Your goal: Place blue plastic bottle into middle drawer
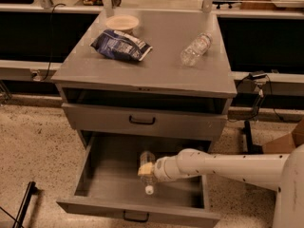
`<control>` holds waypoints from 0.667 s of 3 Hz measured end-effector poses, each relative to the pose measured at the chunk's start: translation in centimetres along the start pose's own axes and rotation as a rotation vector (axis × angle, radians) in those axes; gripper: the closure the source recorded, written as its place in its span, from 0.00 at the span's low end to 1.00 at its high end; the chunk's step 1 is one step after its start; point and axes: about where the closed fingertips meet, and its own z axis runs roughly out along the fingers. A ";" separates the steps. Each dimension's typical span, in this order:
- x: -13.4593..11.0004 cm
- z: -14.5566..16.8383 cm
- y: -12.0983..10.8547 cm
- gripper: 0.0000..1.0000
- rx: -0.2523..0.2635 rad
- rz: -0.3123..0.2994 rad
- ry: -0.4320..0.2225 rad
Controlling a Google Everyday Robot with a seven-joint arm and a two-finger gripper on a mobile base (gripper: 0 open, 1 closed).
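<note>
- gripper (pixel 146 169) is down inside the middle drawer (pixel 137 207), which is pulled all the way out below the counter's (pixel 161 68) front edge
- it's opening round the blue plastic bottle (pixel 148 157) at mid-body, arm coming in from the right
- bottle pts w/ its white cap toward the drawer front, roughly center of the drawer
- up top: small clear bottle (pixel 195 49) nr the back right corner, chip bag (pixel 121 45) + bowl (pixel 122 23) by the back left

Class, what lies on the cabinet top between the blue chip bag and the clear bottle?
Only bare grey cabinet top, in the camera view; the gripper is down in the open drawer.
</note>
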 end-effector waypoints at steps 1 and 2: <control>-0.1 0.1 -0.1 0.13 0.001 0.000 -0.002; -0.2 0.2 -0.1 0.00 0.002 -0.001 -0.005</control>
